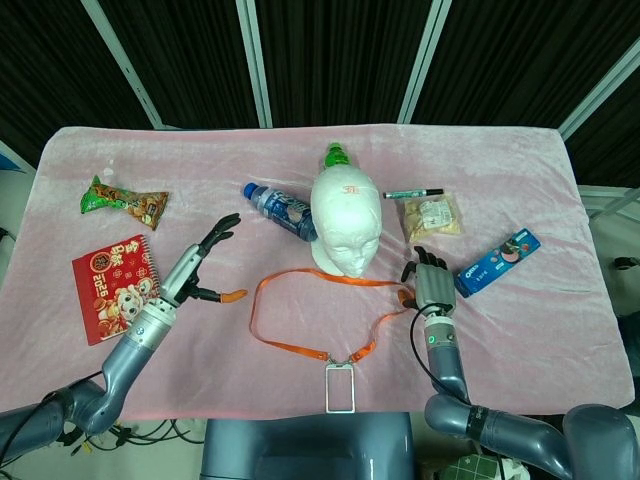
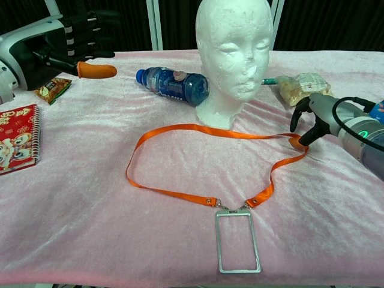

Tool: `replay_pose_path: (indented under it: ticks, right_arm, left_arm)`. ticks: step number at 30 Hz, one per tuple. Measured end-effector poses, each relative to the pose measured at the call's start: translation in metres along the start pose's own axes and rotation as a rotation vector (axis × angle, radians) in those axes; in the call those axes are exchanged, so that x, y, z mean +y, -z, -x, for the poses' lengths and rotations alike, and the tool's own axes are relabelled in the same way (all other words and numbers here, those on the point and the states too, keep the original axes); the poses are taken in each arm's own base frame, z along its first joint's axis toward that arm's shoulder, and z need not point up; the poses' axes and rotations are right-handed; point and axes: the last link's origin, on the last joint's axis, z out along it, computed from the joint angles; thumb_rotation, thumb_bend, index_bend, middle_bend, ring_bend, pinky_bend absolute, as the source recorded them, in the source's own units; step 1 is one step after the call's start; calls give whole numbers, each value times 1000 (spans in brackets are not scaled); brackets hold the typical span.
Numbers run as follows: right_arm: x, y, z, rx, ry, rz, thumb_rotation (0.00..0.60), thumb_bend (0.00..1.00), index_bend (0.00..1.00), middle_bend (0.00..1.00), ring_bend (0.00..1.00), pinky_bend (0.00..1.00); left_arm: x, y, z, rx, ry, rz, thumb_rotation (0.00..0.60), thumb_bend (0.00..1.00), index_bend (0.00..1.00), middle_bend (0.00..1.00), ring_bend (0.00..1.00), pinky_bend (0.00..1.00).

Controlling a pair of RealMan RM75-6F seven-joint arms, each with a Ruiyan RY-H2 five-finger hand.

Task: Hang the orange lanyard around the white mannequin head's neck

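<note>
1. Head view: orange lanyard (image 1: 300, 345) lies flat as an open loop on the table (image 1: 520, 330), its far edge touching the base of the white mannequin head (image 1: 346, 220); badge holder (image 1: 339, 388) at the near end.
2. Right robot hand (image 1: 428, 284): fingers curled down at the loop's right bend; whether it grips the strap, cannot tell.
3. Left robot hand (image 1: 196, 270): fingers spread, holding nothing, just left of the loop.
4. Progress: nothing hung; lifting and looping over the head remain.
</note>
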Motion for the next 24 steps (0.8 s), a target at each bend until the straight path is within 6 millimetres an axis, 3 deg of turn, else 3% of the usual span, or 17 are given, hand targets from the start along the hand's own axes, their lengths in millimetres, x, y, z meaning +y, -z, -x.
replay_pose_path:
  ticks: [24]
  right_arm:
    - [-2, -10, 6, -8, -16, 7, 600, 303, 615, 103, 138, 142]
  left_arm:
    - [-11, -2, -4, 11, -3, -30, 600, 145, 85, 4, 0, 97]
